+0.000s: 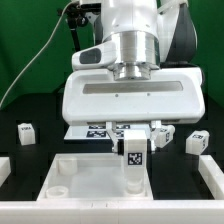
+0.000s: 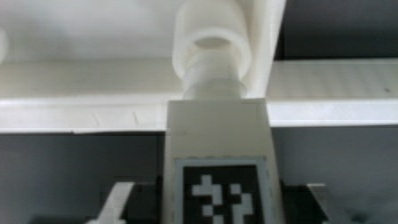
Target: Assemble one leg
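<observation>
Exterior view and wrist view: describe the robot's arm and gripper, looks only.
The arm has a smooth white rounded shell, black sections and a silver-grey wrist ring. A pale cable trails from the stand behind it. The gripper has a wide white boxy body with a grey strip across the front; its fingers are whitish.

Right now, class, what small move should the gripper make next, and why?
Probably ease the leg straight down and let it go. The gripper holds it upright over the tray, and in the wrist view its tip lines up with a corner hole.
</observation>
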Controlling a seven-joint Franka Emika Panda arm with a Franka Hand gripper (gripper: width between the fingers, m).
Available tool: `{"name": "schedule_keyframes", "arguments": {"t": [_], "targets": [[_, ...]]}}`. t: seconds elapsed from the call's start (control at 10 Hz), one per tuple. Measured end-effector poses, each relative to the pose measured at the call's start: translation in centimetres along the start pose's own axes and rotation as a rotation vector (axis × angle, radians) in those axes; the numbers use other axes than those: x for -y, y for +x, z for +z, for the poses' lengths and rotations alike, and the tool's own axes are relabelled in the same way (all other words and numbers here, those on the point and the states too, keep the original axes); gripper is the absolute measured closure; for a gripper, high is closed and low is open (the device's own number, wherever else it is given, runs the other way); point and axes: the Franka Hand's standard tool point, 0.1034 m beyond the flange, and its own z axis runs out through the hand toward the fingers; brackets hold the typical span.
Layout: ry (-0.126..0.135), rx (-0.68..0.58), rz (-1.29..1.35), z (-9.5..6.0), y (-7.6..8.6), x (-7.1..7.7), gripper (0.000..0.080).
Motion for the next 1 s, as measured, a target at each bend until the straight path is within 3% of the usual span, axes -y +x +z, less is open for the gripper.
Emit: {"name": "schedule_keyframes", "arguments": {"t": [1.0], "targets": [[-0.018,-0.04,0.04,1.5,-1.4,1.0,0.0502]]}}
